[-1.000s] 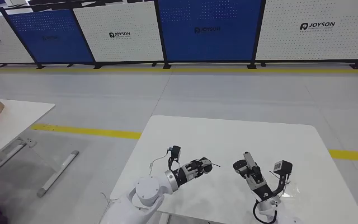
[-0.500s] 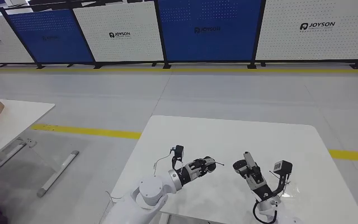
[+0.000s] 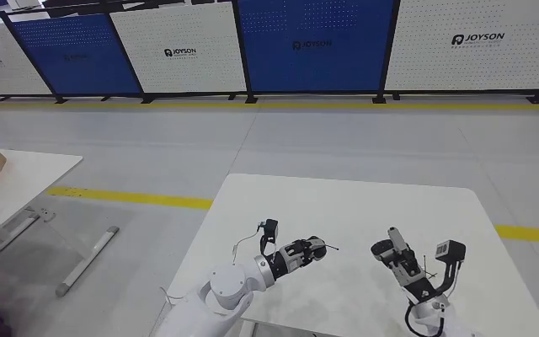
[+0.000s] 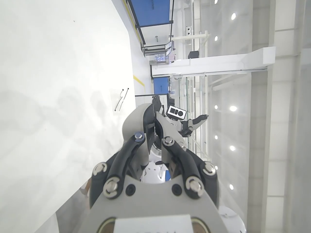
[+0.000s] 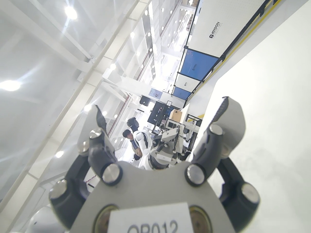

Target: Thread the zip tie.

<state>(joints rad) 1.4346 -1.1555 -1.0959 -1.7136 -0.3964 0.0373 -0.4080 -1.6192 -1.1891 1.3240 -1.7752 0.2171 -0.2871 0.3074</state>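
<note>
- Looking at the left gripper (image 3: pixel 313 248) first: the jaws are clenched, and a thin black sliver pokes out past the tips toward the other arm. Pretty sure that's the zip tie (image 3: pixel 330 248), pinched near one end so the free bit sticks out where it can be fed.
- It looks to be held up off the white table (image 3: pixel 354 202), which makes sense imo, since threading needs both ends reachable.
- The right gripper (image 5: pixel 161 109) is spread wide with nothing between its fingers, well apart from the left one. My guess is it's there ready to take the tie's other end.
- Two spare ties (image 4: pixel 121 99) lie flat on the table near its edge, side by side, one a bit curved.
- Material-wise, the ties are skinny dark strips, probably bendy plastic. The finger pads (image 5: pixel 223 106) look like ribbed black rubber on grey shells, so decent grip on something this thin. The tabletop is smooth matte white.
</note>
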